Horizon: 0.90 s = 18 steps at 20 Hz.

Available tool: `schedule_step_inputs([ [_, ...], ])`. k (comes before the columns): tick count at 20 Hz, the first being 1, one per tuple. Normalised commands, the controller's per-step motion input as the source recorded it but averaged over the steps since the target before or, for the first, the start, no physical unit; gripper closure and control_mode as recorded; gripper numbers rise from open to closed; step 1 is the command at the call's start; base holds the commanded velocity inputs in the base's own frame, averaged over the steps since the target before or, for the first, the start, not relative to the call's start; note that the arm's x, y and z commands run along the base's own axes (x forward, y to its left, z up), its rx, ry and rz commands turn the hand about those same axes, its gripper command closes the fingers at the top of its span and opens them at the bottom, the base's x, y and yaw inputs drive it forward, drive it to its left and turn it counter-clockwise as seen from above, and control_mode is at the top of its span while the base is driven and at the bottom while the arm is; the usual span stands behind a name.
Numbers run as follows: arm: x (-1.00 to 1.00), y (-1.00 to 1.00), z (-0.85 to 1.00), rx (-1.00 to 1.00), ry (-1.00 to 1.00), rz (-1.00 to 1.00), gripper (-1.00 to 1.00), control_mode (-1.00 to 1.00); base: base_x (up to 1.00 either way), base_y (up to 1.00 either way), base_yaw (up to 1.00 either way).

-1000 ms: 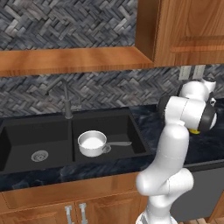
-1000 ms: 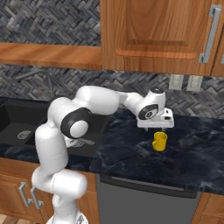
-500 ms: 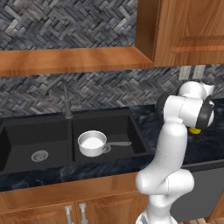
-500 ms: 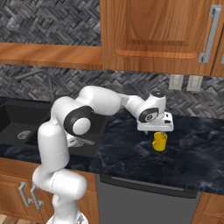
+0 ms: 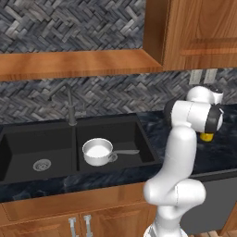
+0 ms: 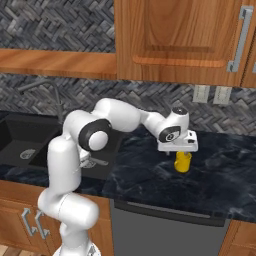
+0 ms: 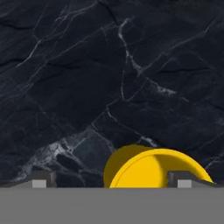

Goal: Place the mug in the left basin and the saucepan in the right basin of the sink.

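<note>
Gripper [image 6: 182, 151] is spread wide directly above the mug [image 6: 183, 161]; apparently off-centre, one finger may strike the rim and topple it.

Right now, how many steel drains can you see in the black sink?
2. One is in the left basin, at drain. The saucepan sits in the right basin and partly hides the second drain.

A grey herringbone tile backsplash [image 5: 106, 95] runs behind the black veined marble counter [image 6: 210, 175]. Warm wooden wall cabinets [image 6: 175, 37] hang at twelve o'clock (one has a steel bar handle [image 6: 239, 37]). Two pale wall outlets [image 6: 210, 93] sit at two o'clock; wooden base cabinets [image 5: 83, 215] and a grey dishwasher front [image 6: 160, 232] fill six o'clock.
</note>
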Motion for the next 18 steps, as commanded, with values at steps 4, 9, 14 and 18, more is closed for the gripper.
schedule_step_inputs([
  [4, 0.22, -0.16, -0.15, 0.00, 0.00, 0.01, -1.00, -1.00, 0.00, 0.00, 0.00],
  [9, 0.03, -0.03, -0.22, 0.01, 0.04, 0.00, -1.00, -1.00, 0.00, 0.00, 0.00],
  [14, -0.03, 0.04, -0.24, 0.04, 0.07, 0.00, -1.00, -1.00, 0.00, 0.00, 0.00],
  [18, 0.00, 0.11, -0.12, 0.01, 0.03, 0.00, 1.00, -1.00, 0.00, 0.00, 0.00],
])
